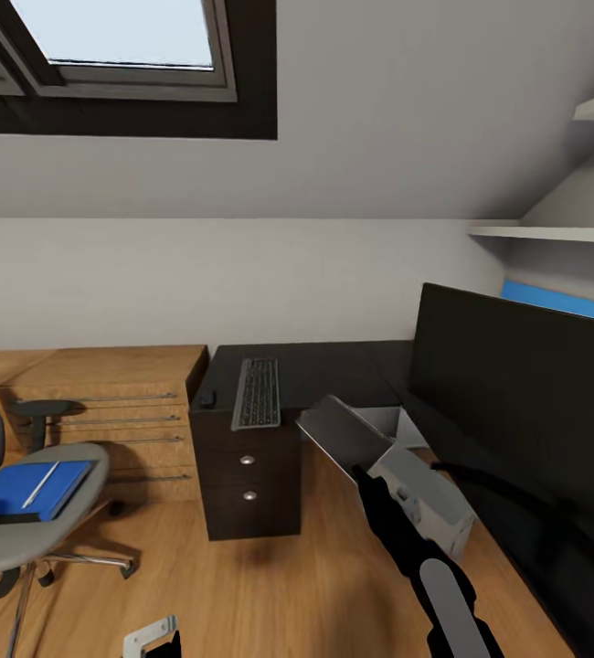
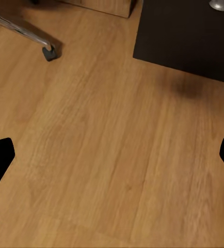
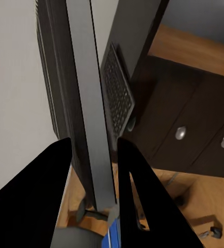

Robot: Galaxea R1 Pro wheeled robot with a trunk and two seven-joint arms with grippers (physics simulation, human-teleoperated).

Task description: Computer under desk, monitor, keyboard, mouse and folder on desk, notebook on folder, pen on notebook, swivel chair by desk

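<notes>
While the right arm reaches forward in the head view, the counter [image 1: 334, 366] runs along the far wall with its glossy black top and, at its left end, a black drawer unit [image 1: 247, 484] with two round silver knobs. The monitor [image 1: 516, 384] stands at the right on this counter, its wide black screen facing left. The swivel chair [image 1: 23, 530] stands at the near left on the wood floor [image 1: 270, 585], well apart from the counter, in front of a light-wood drawer chest [image 1: 123, 411].

The computer [image 1: 420, 493], a light grey box, is tilted, just right of the drawer unit and left of the monitor. The right pincer [image 1: 370, 475] pinches it: in the right wrist view its two dark fingers [image 3: 138, 196] lie against either face of a thin grey panel edge.

The keyboard [image 1: 258, 393] lies on the counter's left end, above the drawers, lengthways from near to far. The folder [image 1: 23, 489] lies flat on the chair seat, with the pen [image 1: 41, 484] lying diagonally on top of it. The mouse [image 1: 207, 398] sits at the counter's left edge, just left of the keyboard.

The left pincer [image 2: 112, 155] is spread wide, with bare floor between its fingertips, near a chair castor [image 2: 50, 51].
</notes>
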